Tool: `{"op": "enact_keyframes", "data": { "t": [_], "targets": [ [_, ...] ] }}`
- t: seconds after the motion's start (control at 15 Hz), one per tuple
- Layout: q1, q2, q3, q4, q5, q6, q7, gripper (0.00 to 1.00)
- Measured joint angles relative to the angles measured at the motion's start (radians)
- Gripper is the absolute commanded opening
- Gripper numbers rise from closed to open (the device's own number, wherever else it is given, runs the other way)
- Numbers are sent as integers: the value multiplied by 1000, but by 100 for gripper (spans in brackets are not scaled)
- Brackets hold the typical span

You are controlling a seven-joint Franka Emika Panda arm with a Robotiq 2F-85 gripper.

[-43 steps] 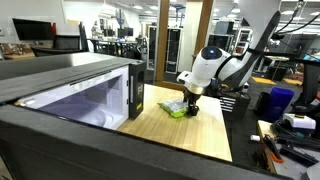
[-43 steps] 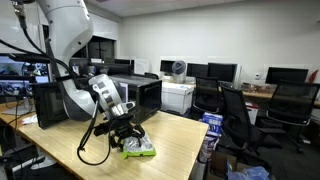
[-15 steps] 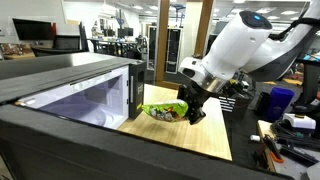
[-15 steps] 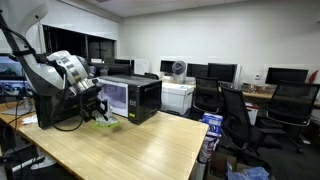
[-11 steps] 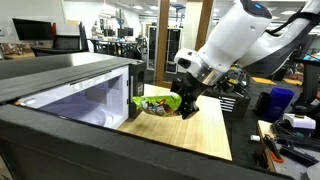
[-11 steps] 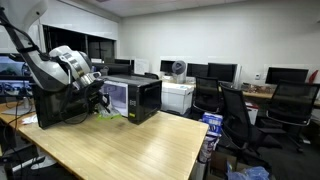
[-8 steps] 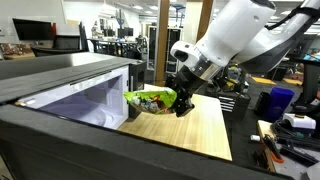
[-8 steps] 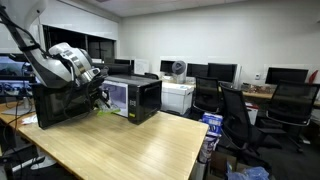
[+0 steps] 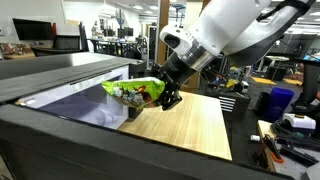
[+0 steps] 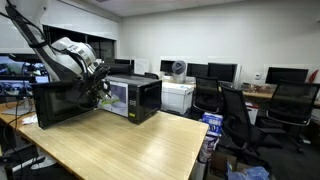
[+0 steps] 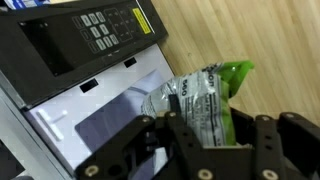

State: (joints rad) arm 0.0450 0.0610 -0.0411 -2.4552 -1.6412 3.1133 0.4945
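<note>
My gripper (image 11: 205,130) is shut on a green and silver snack bag (image 11: 200,95). The bag (image 9: 135,93) hangs in the air just in front of the black microwave (image 9: 70,85), level with its lit open cavity. In an exterior view the gripper (image 10: 100,88) is at the microwave's (image 10: 120,98) open front, and the bag is hard to make out there. In the wrist view the microwave's control panel (image 11: 105,30) and its open cavity lie to the left of the bag.
The microwave stands at one end of a light wooden table (image 10: 110,150). Office chairs (image 10: 235,115), desks with monitors (image 10: 225,72) and a white cabinet (image 10: 178,97) fill the room behind. A blue bin (image 9: 280,100) and tools (image 9: 285,150) lie beside the table.
The arm has carried the snack bag up off the table and sideways across it, bringing it to the microwave's open front. The gripper has closed on the bag.
</note>
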Motion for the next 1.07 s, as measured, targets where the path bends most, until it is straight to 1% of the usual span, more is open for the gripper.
{"op": "enact_keyframes", "data": {
  "t": [0.13, 0.27, 0.4, 0.53, 0.67, 0.87, 1.07],
  "targets": [
    [0, 25, 1, 19, -46, 5, 23, 8],
    [0, 56, 5, 49, -129, 6, 99, 8],
    [0, 75, 20, 96, -261, 6, 244, 8],
    [-3, 85, 52, 144, -383, -1, 391, 8],
    [-6, 100, 102, 189, -507, -25, 544, 8],
    [-21, 148, 195, 215, -731, -118, 782, 8],
    [-47, 233, 271, 203, -988, -273, 1014, 8]
  ]
}}
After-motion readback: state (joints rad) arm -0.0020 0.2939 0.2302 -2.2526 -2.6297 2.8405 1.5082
